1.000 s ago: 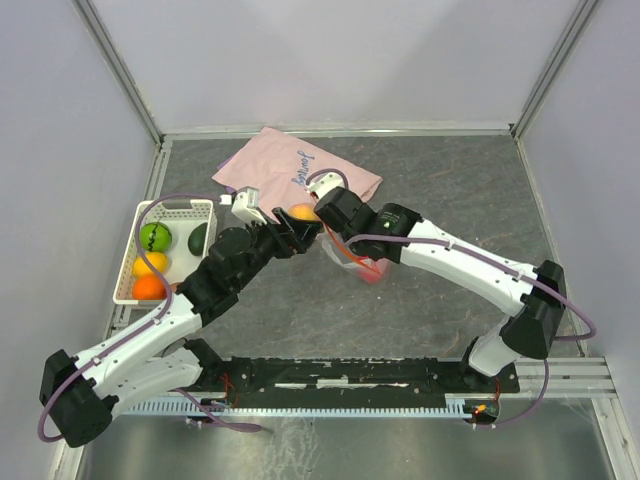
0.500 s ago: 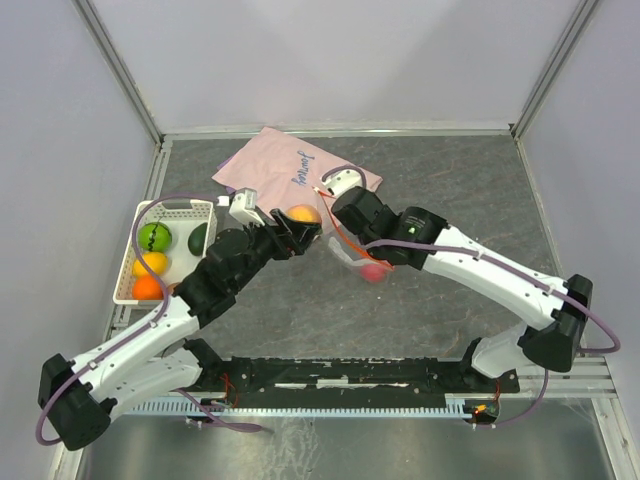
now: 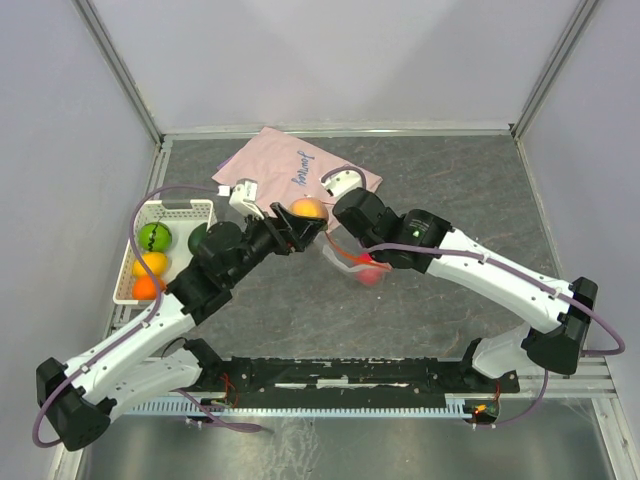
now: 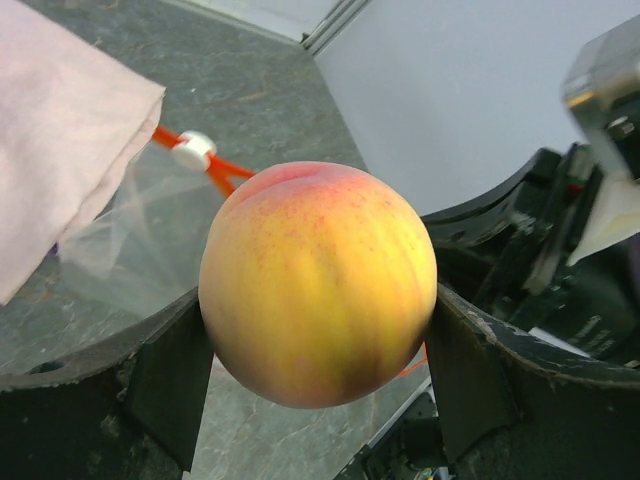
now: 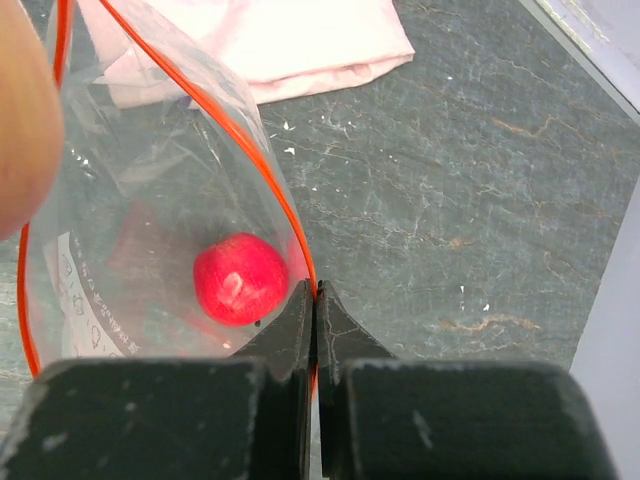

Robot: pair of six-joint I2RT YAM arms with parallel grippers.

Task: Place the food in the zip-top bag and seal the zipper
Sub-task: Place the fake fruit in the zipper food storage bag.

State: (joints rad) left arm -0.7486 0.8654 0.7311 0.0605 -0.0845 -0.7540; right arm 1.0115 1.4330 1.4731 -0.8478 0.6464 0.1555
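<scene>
My left gripper (image 3: 303, 222) is shut on a peach fruit (image 4: 318, 282), also seen from above (image 3: 307, 209), and holds it above the table next to the bag's mouth. My right gripper (image 5: 316, 292) is shut on the red-orange zipper strip (image 5: 283, 215) of the clear zip-top bag (image 5: 150, 220) and holds the mouth open. A red fruit (image 5: 240, 279) lies inside the bag; it also shows in the top view (image 3: 372, 274). The bag's white slider (image 4: 193, 150) shows in the left wrist view. Green (image 3: 154, 237), dark green (image 3: 197, 237), yellow-orange (image 3: 152, 264) and orange (image 3: 147, 288) fruits sit in the basket.
A white slotted basket (image 3: 177, 209) stands at the left of the table. A pink cloth with blue writing (image 3: 290, 165) lies at the back, behind the bag. Grey walls enclose the table on three sides.
My left gripper has carried the peach fruit slightly up and right, nearer the bag's mouth. My right arm has shifted right while holding the zipper strip.
</scene>
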